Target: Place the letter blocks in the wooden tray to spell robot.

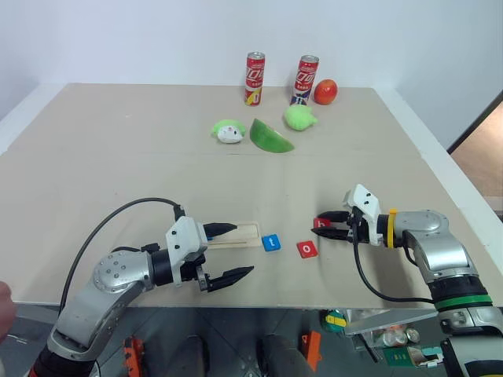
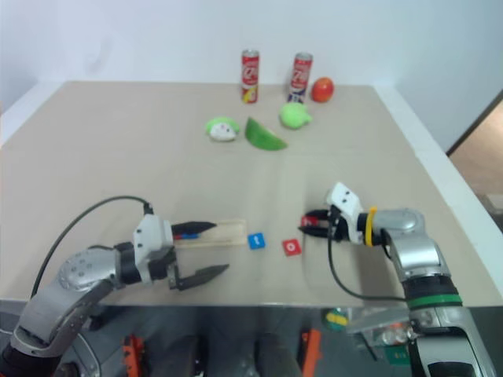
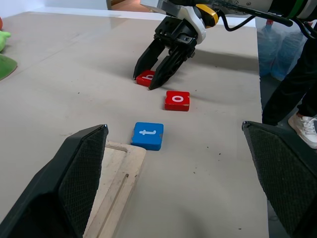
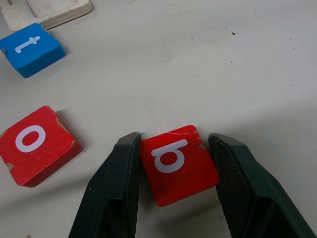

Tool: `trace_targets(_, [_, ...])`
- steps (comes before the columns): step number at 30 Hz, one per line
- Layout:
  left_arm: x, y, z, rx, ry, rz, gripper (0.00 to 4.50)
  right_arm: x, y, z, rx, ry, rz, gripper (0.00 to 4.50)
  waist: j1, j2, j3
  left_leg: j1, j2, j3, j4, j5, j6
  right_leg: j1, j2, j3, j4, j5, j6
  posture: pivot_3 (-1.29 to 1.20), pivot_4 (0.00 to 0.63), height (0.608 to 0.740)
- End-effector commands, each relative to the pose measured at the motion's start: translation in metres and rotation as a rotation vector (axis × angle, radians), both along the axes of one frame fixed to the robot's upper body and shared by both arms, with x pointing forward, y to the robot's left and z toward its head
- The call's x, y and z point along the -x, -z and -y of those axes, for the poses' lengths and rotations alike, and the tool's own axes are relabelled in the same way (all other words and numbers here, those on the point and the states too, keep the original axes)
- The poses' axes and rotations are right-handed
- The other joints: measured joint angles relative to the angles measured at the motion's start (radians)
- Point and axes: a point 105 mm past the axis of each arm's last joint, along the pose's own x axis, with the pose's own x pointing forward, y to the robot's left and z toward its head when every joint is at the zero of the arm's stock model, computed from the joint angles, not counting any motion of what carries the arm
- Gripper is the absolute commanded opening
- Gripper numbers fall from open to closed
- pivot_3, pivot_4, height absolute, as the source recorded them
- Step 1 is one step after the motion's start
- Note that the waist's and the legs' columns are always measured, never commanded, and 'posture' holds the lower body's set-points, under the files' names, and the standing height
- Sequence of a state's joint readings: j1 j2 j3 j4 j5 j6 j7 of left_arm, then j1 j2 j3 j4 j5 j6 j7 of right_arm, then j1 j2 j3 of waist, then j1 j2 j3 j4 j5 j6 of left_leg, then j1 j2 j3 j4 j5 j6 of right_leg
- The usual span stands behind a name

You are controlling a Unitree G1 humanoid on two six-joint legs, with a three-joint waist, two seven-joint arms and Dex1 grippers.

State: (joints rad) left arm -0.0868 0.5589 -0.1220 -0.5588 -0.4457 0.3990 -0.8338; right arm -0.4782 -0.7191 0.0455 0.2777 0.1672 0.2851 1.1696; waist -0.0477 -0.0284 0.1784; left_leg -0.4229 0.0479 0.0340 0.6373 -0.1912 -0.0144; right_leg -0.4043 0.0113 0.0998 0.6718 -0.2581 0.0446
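- Letter blocks: red "b" block (image 4: 178, 163) flat on the table, between the fingers of the right gripper (image 1: 333, 223); both fingers touch its edges, so the pinch is made.
- Red "o" block (image 1: 307, 249) and blue "t" block (image 1: 271, 242): loose, between the "b" and the wooden tray (image 1: 250, 232).
- Left gripper (image 1: 225, 253): spread wide, empty, over the tray.
- Step, as judged: grasping the "b". Next: lift, carry to the tray.

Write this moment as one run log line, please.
right tool: fingers around red b block | left tool: open, empty, by wooden tray
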Motion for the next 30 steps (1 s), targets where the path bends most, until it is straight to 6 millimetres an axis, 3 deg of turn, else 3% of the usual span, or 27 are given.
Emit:
trace_targets(1, [-0.003, -0.006, -0.003, 0.013, -0.026, 0.043, 4.5, -0.002, -0.014, -0.009, -0.005, -0.02, 0.035, 1.58, 0.0, 0.0, 0.0, 0.0, 0.0, 0.0, 0.0, 0.0, 0.0, 0.0, 0.0, 0.0, 0.0, 0.0, 0.0, 0.0, 0.15, 0.74])
trace_targets(6, [-0.009, 0.002, -0.022, -0.015, -0.092, 0.081, 4.5, -0.009, -0.048, -0.043, -0.057, -0.056, 0.103, 1.58, -0.009, 0.0, 0.0, 0.0, 0.001, 0.002, 0.0, 0.0, 0.0, -0.002, 0.001, 0.002, 0.001, 0.001, -0.001, 0.0, 0.15, 0.74])
trace_targets(10, [-0.01, 0.007, -0.049, 0.033, -0.211, 0.035, 4.5, -0.004, -0.067, -0.099, -0.079, -0.142, 0.144, 1.58, -0.015, 0.0, 0.0, 0.001, 0.002, 0.003, 0.0, 0.0, 0.0, -0.004, 0.001, 0.002, 0.005, 0.0, -0.002, 0.0, 0.15, 0.74])
trace_targets(12, [-0.011, 0.009, -0.053, 0.027, -0.227, 0.032, 4.5, -0.003, -0.068, -0.108, -0.081, -0.146, 0.141, 1.58, -0.015, 0.0, 0.0, 0.0, 0.002, 0.001, 0.0, 0.0, 0.0, -0.005, 0.002, 0.001, 0.008, -0.001, -0.003, 0.0, 0.15, 0.74])
trace_targets(16, [-0.007, 0.017, -0.068, -0.02, -0.266, 0.048, 4.5, 0.004, -0.061, -0.155, -0.07, -0.222, 0.134, 1.58, -0.002, -0.001, 0.0, -0.001, 0.001, -0.001, 0.0, 0.0, 0.0, -0.005, 0.0, -0.001, 0.009, -0.004, -0.004, 0.0, 0.15, 0.74])
trace_targets(19, [-0.005, 0.02, -0.074, -0.013, -0.292, 0.038, 4.5, 0.005, -0.053, -0.176, -0.049, -0.252, 0.125, 1.58, -0.002, -0.001, 0.0, -0.001, 0.001, 0.0, 0.0, 0.0, 0.0, -0.006, 0.0, 0.0, 0.009, -0.004, -0.004, 0.0, 0.15, 0.74])
trace_targets(30, [-0.004, 0.022, -0.08, 0.015, -0.321, 0.01, 4.5, 0.005, -0.045, -0.212, -0.043, -0.356, 0.104, 1.58, -0.002, -0.001, 0.0, -0.001, 0.002, 0.001, 0.0, 0.0, -0.001, -0.007, 0.0, -0.002, 0.009, -0.003, -0.005, 0.0, 0.15, 0.74])
